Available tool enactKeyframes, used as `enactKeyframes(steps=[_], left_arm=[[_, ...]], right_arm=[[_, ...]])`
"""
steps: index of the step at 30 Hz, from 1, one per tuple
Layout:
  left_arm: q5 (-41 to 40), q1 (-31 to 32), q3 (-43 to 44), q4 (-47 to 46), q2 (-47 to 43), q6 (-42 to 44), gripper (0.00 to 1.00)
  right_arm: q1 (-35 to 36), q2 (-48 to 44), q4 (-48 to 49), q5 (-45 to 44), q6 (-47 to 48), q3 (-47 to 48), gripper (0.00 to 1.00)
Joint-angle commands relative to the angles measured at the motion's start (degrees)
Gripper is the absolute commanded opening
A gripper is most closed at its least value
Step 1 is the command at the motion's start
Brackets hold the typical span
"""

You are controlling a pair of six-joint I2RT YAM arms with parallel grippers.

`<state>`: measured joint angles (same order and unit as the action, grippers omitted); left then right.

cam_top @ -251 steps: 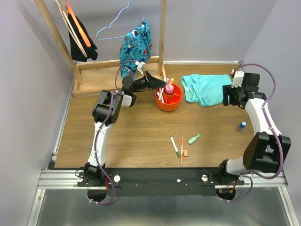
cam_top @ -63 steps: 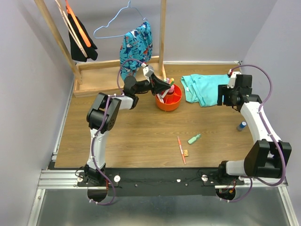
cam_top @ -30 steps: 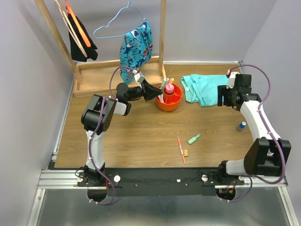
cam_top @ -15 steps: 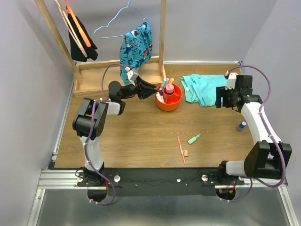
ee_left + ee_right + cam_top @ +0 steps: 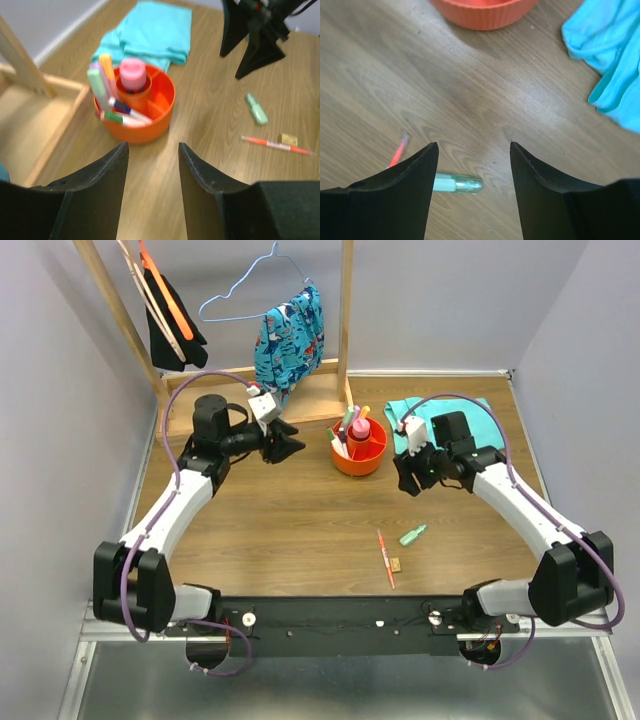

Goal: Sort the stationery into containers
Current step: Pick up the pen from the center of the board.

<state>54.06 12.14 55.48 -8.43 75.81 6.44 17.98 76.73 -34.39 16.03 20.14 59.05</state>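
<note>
Three pieces lay loose on the worktop [image 5: 270, 535]: a green highlighter [image 5: 412, 535], a thin orange pen [image 5: 383, 558] and a small tan eraser [image 5: 396, 564] just beside the pen. The rest stood or lay in the orange bowl [image 5: 376, 462], with a pink bottle [image 5: 358, 428] in its middle cup.

The likeliest slip was with the highlighter. It is round and smooth, so fingers coming down off-centre, or closing along its length rather than across it, could send it rolling toward the pen. In the right wrist view one finger already hid part of it, which suggested the line-up was not yet square. The eraser looked hard to pinch cleanly and could be pushed along the wood instead. At the bowl, the highlighters and pens leaning over its rim could be knocked by anything lowered in carelessly, and the light bowl might slide.

The right gripper [image 5: 408, 482] hung over bare wood between the bowl and the highlighter, its fingers spread wide, holding and touching nothing. The left gripper [image 5: 290, 443] sat off to the bowl's left, fingers likewise parted and empty, pointing at the bowl without contact.
</note>
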Motion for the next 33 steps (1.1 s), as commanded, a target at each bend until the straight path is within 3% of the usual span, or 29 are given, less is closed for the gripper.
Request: enactKeyframes(steps=[1, 5, 11, 19, 33], left_arm=[[-9.1, -0.1, -3.4, 20.9, -5.4, 9.6, 0.54], [-13.2, -0.3, -7.7, 18.4, -8.9, 6.8, 0.55], [-18.4, -0.5, -10.2, 16.8, -12.1, 1.0, 0.55], [-20.2, -2.0, -12.9, 19.5, -17.0, 2.5, 0.57], [-21.1, -3.5, -18.7, 18.3, -22.3, 1.6, 0.58]], right_arm=[[2.8, 1.2, 4.1, -11.9, -22.1, -0.9, 0.66], [6.2, 3.9, 3.4, -15.0, -27.3, -1.5, 0.66], [16.6, 5.1, 2.3, -14.6, -31.7, -4.7, 0.66], [18.0, 10.1, 1.5, -14.1, -37.9, -7.1, 0.61], [22.2, 14.9, 1.1, -15.1, -40.3, -8.1, 0.52]])
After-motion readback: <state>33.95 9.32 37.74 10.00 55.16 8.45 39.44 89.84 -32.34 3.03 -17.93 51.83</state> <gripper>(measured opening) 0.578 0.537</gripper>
